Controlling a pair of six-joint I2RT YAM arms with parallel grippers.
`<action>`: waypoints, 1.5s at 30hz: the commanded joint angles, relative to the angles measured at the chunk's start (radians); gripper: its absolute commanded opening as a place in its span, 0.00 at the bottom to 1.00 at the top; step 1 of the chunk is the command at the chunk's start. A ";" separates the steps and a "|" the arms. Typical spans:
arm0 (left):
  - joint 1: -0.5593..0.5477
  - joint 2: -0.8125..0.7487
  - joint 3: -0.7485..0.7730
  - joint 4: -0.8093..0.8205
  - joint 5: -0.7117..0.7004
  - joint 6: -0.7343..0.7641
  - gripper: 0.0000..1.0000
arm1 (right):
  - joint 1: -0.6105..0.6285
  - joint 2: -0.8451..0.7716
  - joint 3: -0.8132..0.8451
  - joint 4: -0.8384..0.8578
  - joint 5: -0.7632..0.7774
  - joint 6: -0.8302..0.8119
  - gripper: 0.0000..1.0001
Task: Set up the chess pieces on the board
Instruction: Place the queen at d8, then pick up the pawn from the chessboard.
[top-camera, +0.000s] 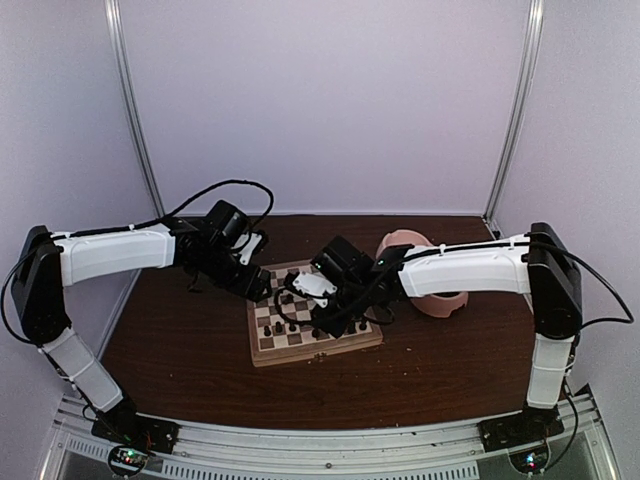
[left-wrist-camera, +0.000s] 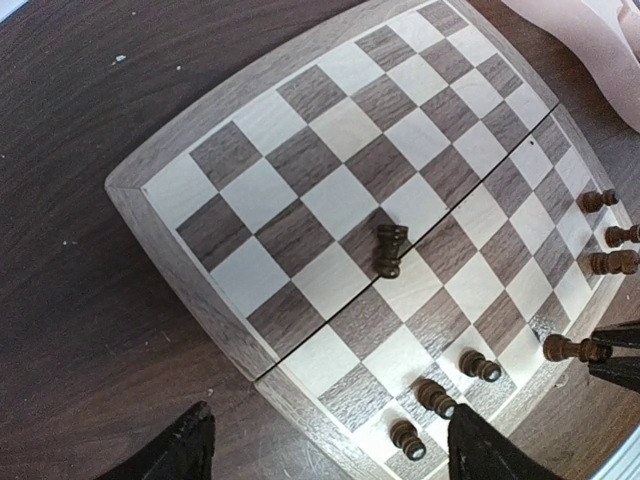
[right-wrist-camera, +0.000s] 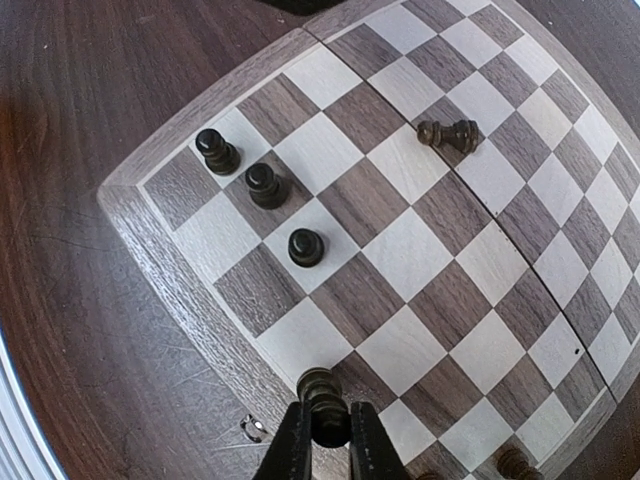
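Note:
The board (top-camera: 270, 347) lies mid-table, and also shows in the left wrist view (left-wrist-camera: 300, 150) and the right wrist view (right-wrist-camera: 400, 250). My right gripper (right-wrist-camera: 328, 442) is shut on a dark chess piece (right-wrist-camera: 325, 400), held upright over the board's edge squares near the metal clasp (right-wrist-camera: 252, 429). It is above the board's near side (top-camera: 325, 325). Three dark pawns (right-wrist-camera: 265, 185) stand in a diagonal line near a corner. One dark piece (right-wrist-camera: 448, 133) lies on its side mid-board, and also shows in the left wrist view (left-wrist-camera: 389, 250). My left gripper (left-wrist-camera: 330, 450) is open and empty over the board's edge (top-camera: 258, 285).
A pink double bowl (top-camera: 440, 300) stands right of the board, partly hidden by the right arm, and its rim shows in the left wrist view (left-wrist-camera: 590, 40). More dark pieces (left-wrist-camera: 612, 263) stand along one board edge. Dark wooden table (top-camera: 180, 340) surrounds the board.

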 joint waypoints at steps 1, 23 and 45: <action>-0.006 0.007 0.031 0.009 0.017 0.001 0.80 | 0.002 -0.042 -0.033 -0.005 0.045 0.000 0.10; -0.006 0.015 0.036 0.009 0.030 0.003 0.81 | 0.001 -0.051 -0.043 0.000 0.072 -0.009 0.41; -0.055 0.357 0.371 -0.149 -0.016 0.028 0.58 | -0.113 -0.345 -0.236 0.246 -0.124 0.094 0.44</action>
